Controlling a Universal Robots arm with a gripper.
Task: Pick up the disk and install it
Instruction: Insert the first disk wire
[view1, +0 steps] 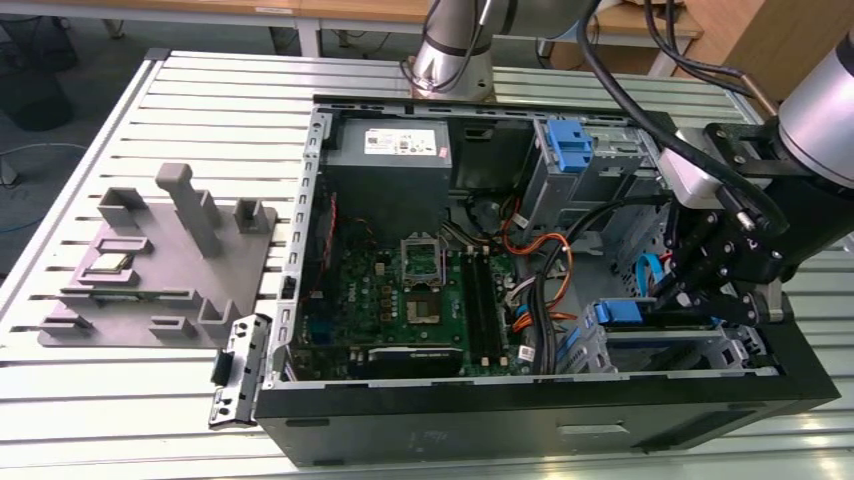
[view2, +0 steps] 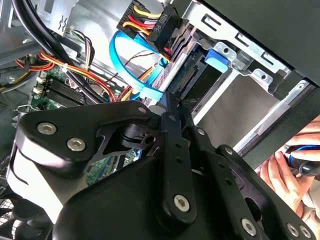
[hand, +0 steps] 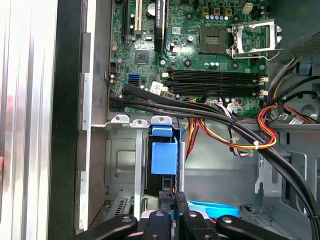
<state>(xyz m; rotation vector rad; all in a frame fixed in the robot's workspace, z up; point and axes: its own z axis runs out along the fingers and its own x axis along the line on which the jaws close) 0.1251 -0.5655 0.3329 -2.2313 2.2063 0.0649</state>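
- An open computer case (view1: 534, 410) lies on a slatted metal table (view1: 200, 90); its green motherboard (view1: 400, 300) faces up.
- The black gripper (view1: 714, 300) hangs over the drive cage (view1: 694, 350) at the exterior view's right, near the case's front corner.
- In both wrist views its fingers (hand: 172, 205) are pressed close together, narrow, with nothing visibly between them.
- The disk (hand: 163, 157) sits seated in the cage bay, its blue plastic rail end (view2: 218, 56) showing just beside the fingertips.
- A blue flat cable (view2: 135, 70) curves near the bay.
- A person's hand (view2: 287, 170) rests outside the case.
- A grey fixture block (view1: 160, 270) stands well apart on the table.
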